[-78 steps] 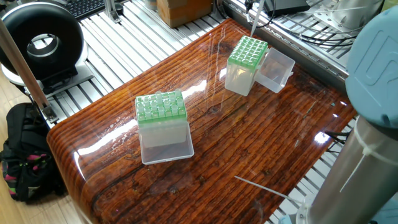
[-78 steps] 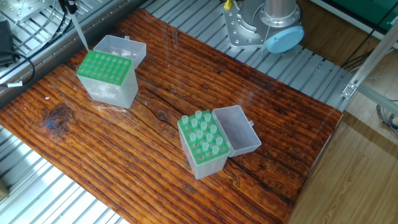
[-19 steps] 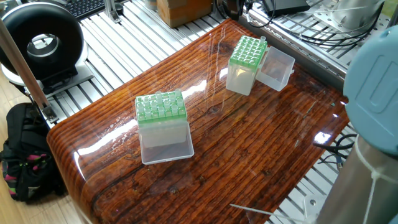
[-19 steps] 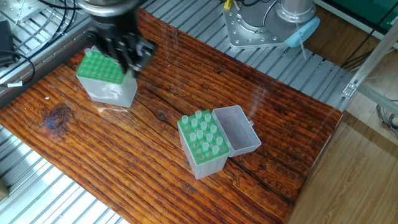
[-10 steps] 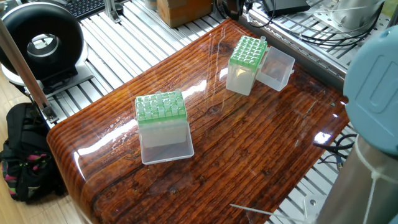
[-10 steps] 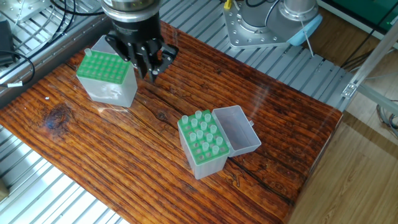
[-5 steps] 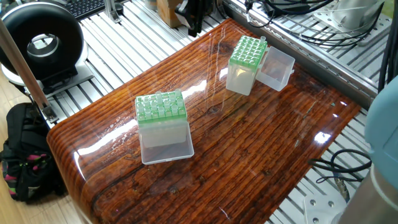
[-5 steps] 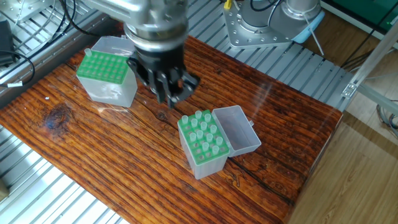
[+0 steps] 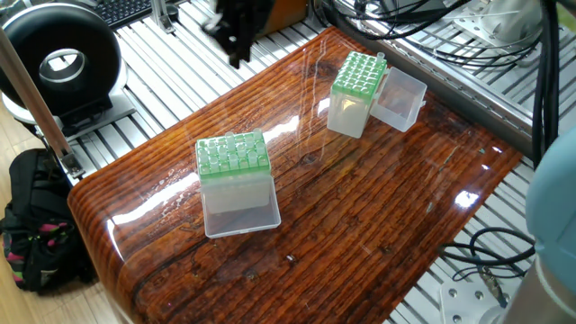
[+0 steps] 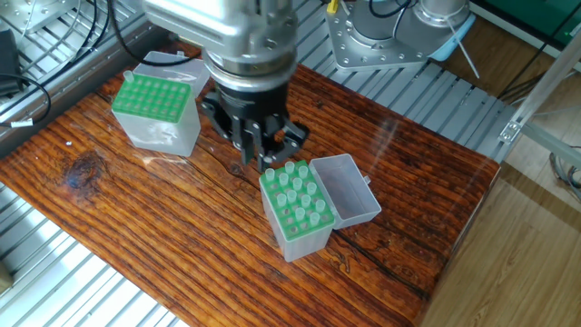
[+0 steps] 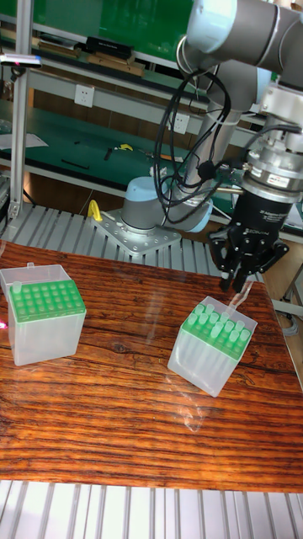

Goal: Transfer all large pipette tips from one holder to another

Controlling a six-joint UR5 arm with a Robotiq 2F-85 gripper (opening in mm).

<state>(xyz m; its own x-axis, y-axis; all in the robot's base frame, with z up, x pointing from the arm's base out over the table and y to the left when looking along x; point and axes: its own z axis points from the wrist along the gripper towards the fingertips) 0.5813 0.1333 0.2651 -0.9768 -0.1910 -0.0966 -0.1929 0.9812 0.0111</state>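
Several large pipette tips [image 10: 298, 193] stand upright in the green-topped holder [image 10: 292, 238] near the table's middle, also seen in the tall fixed view as tips [image 11: 220, 322] in holder [image 11: 204, 360]. My gripper [image 10: 266, 156] hangs well above that holder, open, with nothing between its fingers. In the tall view my gripper [image 11: 246, 282] sits high over the tips. The other green-topped holder [image 10: 152, 109] stands at the far left with a single tip [image 10: 130, 79] in its corner. In one fixed view my gripper [image 9: 237, 38] is a dark blur at the top.
Each holder has a clear hinged lid lying open beside it, lid [image 10: 349, 186] and lid [image 10: 177, 65]. The arm's base [image 10: 390, 36] is bolted behind the table. A black round device [image 9: 58, 58] and a backpack [image 9: 36, 225] sit off the table's left side.
My gripper has left the far-left holder, where it set a tip in the corner, and travelled across the table to hover over the holder full of tips.
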